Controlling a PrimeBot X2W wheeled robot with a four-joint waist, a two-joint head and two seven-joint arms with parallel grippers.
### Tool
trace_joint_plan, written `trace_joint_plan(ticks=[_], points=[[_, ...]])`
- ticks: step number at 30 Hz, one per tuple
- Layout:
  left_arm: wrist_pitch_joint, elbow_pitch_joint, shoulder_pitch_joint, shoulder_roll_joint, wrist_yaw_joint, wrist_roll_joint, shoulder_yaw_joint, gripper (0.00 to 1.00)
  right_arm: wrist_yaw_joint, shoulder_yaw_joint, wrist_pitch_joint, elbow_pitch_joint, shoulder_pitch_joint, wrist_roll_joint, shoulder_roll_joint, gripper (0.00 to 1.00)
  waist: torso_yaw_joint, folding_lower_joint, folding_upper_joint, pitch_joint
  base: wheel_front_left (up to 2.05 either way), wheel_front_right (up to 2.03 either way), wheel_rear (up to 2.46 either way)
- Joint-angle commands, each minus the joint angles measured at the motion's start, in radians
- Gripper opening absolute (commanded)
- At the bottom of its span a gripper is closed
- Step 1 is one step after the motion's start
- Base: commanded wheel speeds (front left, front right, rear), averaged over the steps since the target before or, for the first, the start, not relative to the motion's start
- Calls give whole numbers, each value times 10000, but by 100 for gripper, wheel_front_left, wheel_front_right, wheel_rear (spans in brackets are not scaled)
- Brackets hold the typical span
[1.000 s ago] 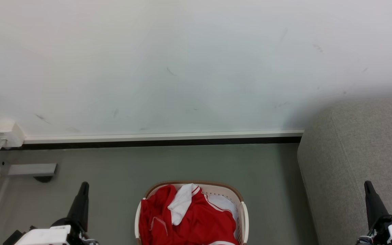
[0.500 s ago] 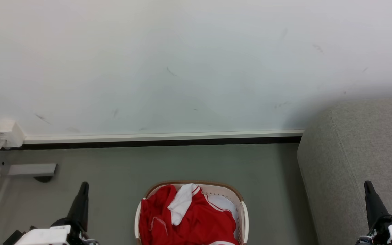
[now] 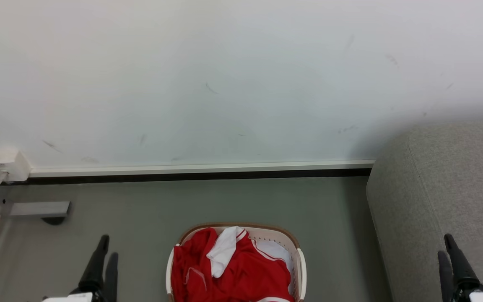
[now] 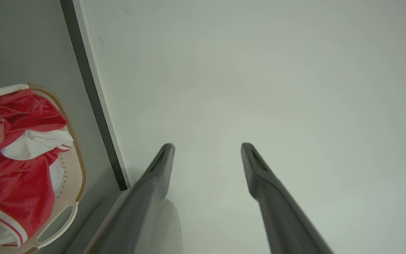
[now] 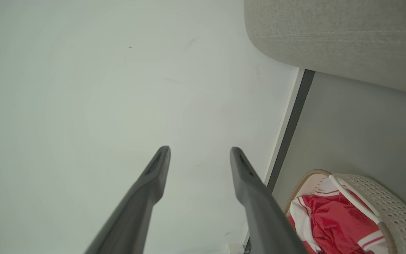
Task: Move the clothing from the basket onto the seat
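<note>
Nearest, at the lower left of the head view, left gripper, two dark fingers parted with a clear gap between them, holding nothing, hanging over the grey floor left of the basket and apart from it. At the lower right, right gripper, likewise spread and empty, seen against the grey fabric of the seat; contact with it not discernible. Between the two, at the bottom middle, the basket: oval, cream-white, perforated wall, brown rim, standing on the floor just left of the seat. Inside it, the clothing: rumpled bright red fabric with thin white stripes, a white collar piece folded over the top near the far rim, more white cloth along the right wall; all of it within the rim, none on the seat. To the right, the seat itself, light grey upholstery with a rounded corner, cut off by the picture's edge. Farther back, at far left, a grey metal bar low over the floor and a small white box at the foot of the wall. Beyond, a white skirting strip with a dark line under it, then the pale, faintly scuffed wall.
</note>
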Motion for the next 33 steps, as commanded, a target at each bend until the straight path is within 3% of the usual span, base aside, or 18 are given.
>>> trace_joint_plan(ticks=[1, 13, 22, 33], points=[[-47, -14, 7, 1, -1, 22, -23, 100, 0, 51, -47, 1, -5, -24, -2, 100, 2, 0, 0, 3, 0, 0, 0], [-645, -120, 121, 23, -11, 811, -86, 100, -2, 396, -650, -13, -84, -1564, -35, 100, 26, 0, 0, 17, 0, 0, 0], [-1050, -280, 171, 39, 153, 2058, -142, 100, -4, 559, -1047, -363, -32, -3507, -59, 100, 46, 0, 0, 26, 0, 0, 0], [-1481, -679, 269, 58, 649, 4157, -275, 100, -5, 714, -1483, -633, 20, -5775, -85, 100, 88, 0, 0, 31, 0, 0, 0]])
